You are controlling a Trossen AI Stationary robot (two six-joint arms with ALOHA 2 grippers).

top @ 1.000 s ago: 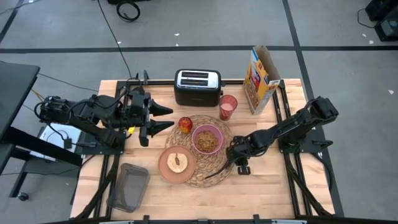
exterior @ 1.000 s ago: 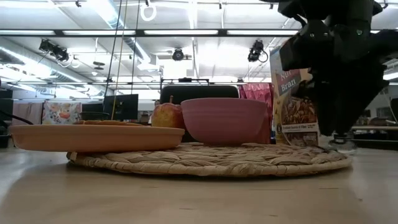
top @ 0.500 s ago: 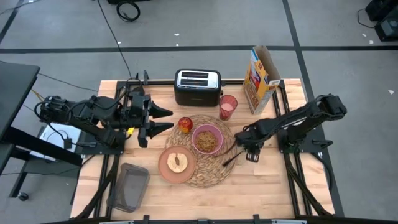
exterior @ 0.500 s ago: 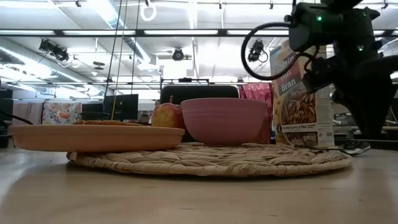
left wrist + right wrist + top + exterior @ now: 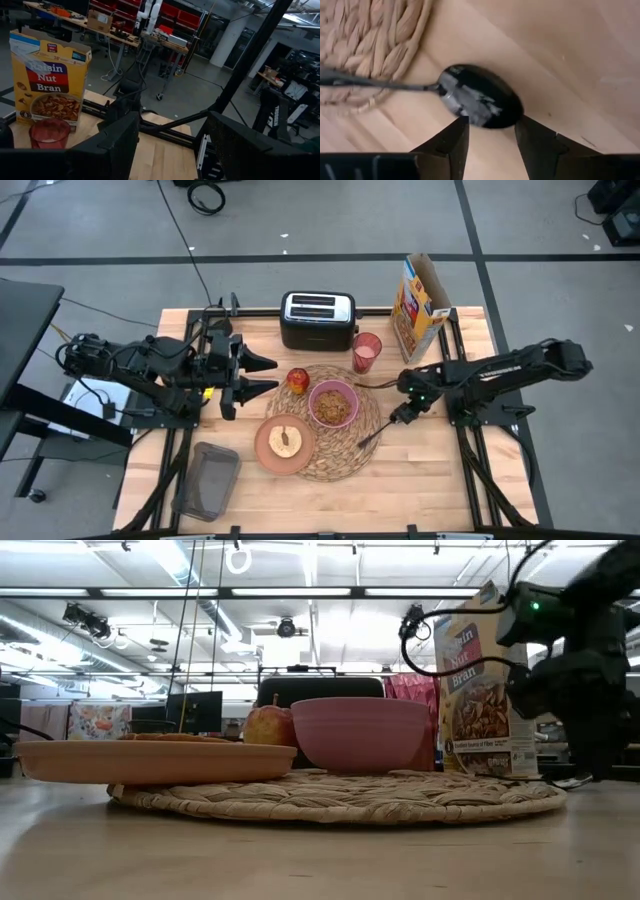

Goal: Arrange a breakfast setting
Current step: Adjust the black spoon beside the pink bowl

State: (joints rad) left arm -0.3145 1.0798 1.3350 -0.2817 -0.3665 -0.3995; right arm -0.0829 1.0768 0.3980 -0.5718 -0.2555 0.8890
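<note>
Wooden counter (image 5: pixel 420 470) bore the spoon (image 5: pixel 385 423) across the placemat's (image 5: pixel 340 465) edge—right gripper (image 5: pixel 404 413) fingers apart above its bowl, spoon-placing step apparently finishing; left gripper (image 5: pixel 268 373) waited, open.

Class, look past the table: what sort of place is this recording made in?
Probably a robotics lab or workshop: strip ceiling lights overhead, workbenches with red storage bins behind, and taped lines on a grey floor.
</note>
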